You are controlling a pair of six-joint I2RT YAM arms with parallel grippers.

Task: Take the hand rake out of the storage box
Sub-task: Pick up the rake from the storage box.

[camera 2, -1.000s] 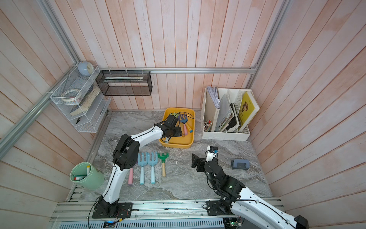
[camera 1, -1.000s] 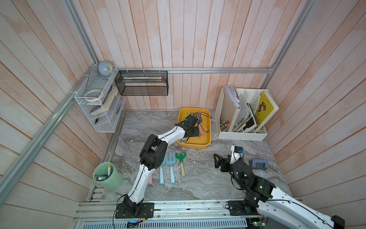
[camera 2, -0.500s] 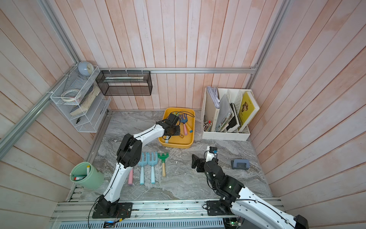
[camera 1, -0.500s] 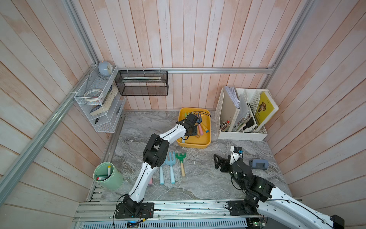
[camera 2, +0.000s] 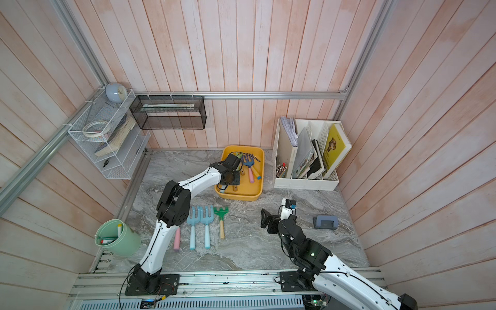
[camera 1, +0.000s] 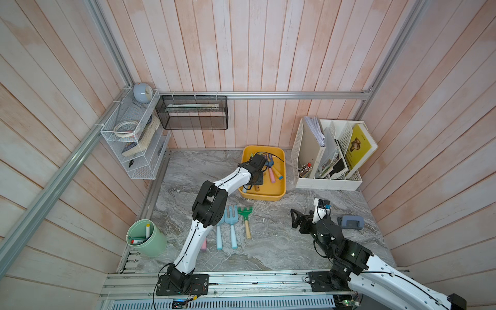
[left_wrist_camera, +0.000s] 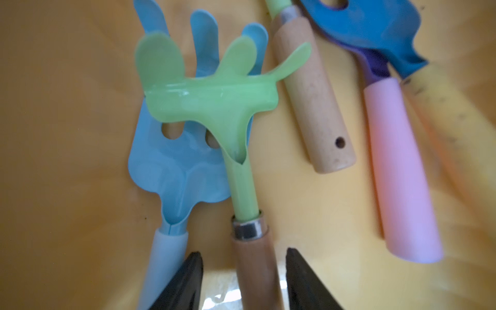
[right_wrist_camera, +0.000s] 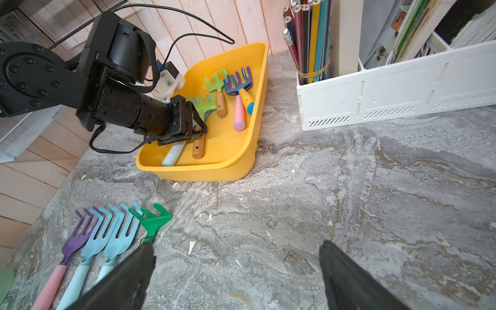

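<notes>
The storage box (camera 1: 279, 197) is seen on the marble table (camera 1: 268, 241), and the hand rake (left_wrist_camera: 214, 102), pale green with a wooden handle, is found inside the box, lying across a light blue fork (left_wrist_camera: 174, 166) near the box's left wall. The left gripper (left_wrist_camera: 243, 257) is lowered into the box, and its jaws are set apart on either side of the wooden handle, with a slim gap visible on each side, so nothing is clamped. A second green rake (left_wrist_camera: 314, 107), a pink-handled rake (left_wrist_camera: 400, 174) and a yellow-handled rake (left_wrist_camera: 456, 128) are laid toward the box's right wall. A row of rakes (camera 2: 206, 217) is laid on the table just in front of the box. The right gripper (right_wrist_camera: 236, 245) is held wide apart and empty, well apart from the box's front right corner.
</notes>
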